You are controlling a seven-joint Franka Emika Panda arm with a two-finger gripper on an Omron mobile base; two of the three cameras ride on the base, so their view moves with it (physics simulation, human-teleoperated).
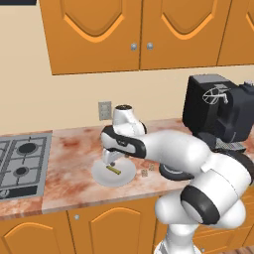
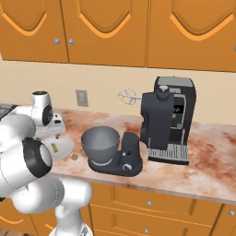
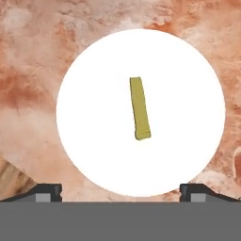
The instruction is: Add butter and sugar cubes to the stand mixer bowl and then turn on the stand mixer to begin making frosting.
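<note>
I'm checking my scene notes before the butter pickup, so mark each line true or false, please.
1. The butter lies on the white plate. True.
2. The hand is shut on the butter. False: it is open, above the plate.
3. The stand mixer bowl sits on the stand mixer base. True.
4. The sugar cubes are on the plate. False: they lie on the counter beside it.

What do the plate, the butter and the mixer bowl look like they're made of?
Plate: plain matte white, probably ceramic. Butter: dull yellow-olive stick with soft-looking edges. Stand mixer bowl: smooth grey, likely brushed metal, though without any clear shine.
</note>
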